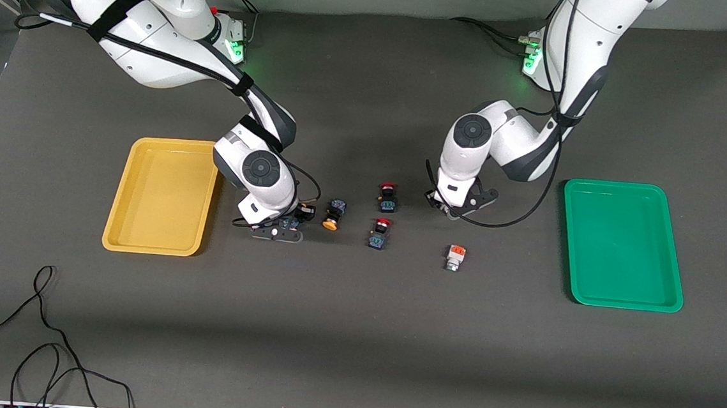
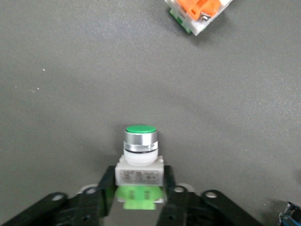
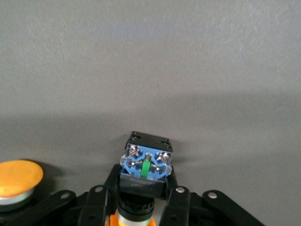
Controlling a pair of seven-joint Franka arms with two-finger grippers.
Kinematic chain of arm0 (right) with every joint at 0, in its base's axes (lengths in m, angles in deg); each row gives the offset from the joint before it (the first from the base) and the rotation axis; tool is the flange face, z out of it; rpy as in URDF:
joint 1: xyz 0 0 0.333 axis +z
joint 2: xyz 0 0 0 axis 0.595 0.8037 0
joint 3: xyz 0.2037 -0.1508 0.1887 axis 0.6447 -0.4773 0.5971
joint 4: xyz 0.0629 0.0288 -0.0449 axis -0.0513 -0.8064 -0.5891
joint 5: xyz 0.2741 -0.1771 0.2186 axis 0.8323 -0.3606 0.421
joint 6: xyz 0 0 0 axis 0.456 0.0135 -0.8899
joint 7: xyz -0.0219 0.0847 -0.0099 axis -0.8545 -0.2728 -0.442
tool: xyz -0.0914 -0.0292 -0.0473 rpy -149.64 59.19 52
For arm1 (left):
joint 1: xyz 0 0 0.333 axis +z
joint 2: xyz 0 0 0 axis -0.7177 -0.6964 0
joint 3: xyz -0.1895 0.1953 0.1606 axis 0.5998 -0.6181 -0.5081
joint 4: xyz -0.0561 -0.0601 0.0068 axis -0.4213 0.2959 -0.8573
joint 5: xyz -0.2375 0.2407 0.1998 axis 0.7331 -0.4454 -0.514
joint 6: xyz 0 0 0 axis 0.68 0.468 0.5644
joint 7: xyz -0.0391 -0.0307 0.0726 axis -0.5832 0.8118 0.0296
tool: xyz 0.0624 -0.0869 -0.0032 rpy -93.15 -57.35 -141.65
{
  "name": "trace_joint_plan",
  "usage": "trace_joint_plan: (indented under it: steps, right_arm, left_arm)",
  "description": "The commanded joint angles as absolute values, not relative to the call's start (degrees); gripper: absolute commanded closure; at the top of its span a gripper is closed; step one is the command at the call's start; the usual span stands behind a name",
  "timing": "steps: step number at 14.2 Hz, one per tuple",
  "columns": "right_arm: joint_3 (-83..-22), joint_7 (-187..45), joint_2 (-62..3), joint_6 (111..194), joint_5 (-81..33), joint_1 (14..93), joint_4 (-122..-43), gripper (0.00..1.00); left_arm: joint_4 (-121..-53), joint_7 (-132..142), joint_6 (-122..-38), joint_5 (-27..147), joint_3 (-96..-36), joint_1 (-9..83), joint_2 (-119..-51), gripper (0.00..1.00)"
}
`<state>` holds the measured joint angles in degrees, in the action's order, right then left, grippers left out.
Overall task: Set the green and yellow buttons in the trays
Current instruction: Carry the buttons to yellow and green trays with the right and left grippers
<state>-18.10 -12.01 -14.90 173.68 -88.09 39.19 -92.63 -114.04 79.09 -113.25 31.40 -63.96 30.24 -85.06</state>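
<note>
My left gripper (image 1: 456, 209) is low over the table's middle, shut on a white-bodied button with a green cap (image 2: 139, 157); its fingers (image 2: 106, 186) press on both sides of the white body. A white button with an orange block at its back end lies nearer the front camera and also shows in the left wrist view (image 2: 197, 12). My right gripper (image 1: 291, 219) is low beside the yellow tray (image 1: 143, 247), shut on a black-blue button with a yellow-orange cap (image 3: 145, 172). A second yellow-orange button (image 1: 332, 215) lies beside it and shows in the right wrist view (image 3: 16, 181). The green tray (image 1: 625, 305) lies at the left arm's end.
Two red-capped black-blue switches (image 1: 388, 196) (image 1: 379, 232) stand between the two grippers. Both trays hold nothing. A loose black cable (image 1: 40, 341) lies near the front edge at the right arm's end.
</note>
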Motion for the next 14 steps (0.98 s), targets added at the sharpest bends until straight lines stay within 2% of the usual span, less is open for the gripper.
trace_joint_plan:
  steps: [1,3,6,9,11,12,14]
  right_arm:
    - [-17.91,-10.80,-18.33,171.63,-89.32,37.93,-91.07,1.00]
    - [-17.82,-16.12,-24.47,164.19,-84.42,36.79,-91.07,1.00]
    - [-17.91,-33.17,-35.64,152.58,-73.69,31.61,-91.42,1.00]
    - [-18.95,-45.47,-42.16,145.09,-72.70,26.24,-92.29,1.00]
    - [-25.35,-53.13,-44.18,145.86,-72.00,26.93,-95.10,1.00]
    - [-26.59,-56.12,-45.33,147.52,-71.39,26.85,-97.29,1.00]
    - [-30.46,-61.23,-46.74,154.00,-71.29,26.93,-102.64,1.00]
  left_arm:
    - [-113.24,80.85,-112.08,30.25,-64.52,30.13,-84.25,0.88]
    - [-111.23,80.23,-110.34,30.33,-64.61,30.92,-82.33,0.92]
    - [-106.22,76.39,-97.79,34.26,-62.86,33.64,-76.35,0.96]
    - [-99.46,60.07,-84.88,48.58,-63.38,36.27,-70.90,0.96]
    - [-98.38,51.88,-78.70,51.07,-63.29,40.75,-67.82,0.96]
    - [-98.82,47.84,-77.20,51.16,-63.38,42.86,-66.68,0.96]
    - [-99.00,34.51,-72.20,51.16,-63.47,48.99,-65.97,0.96]
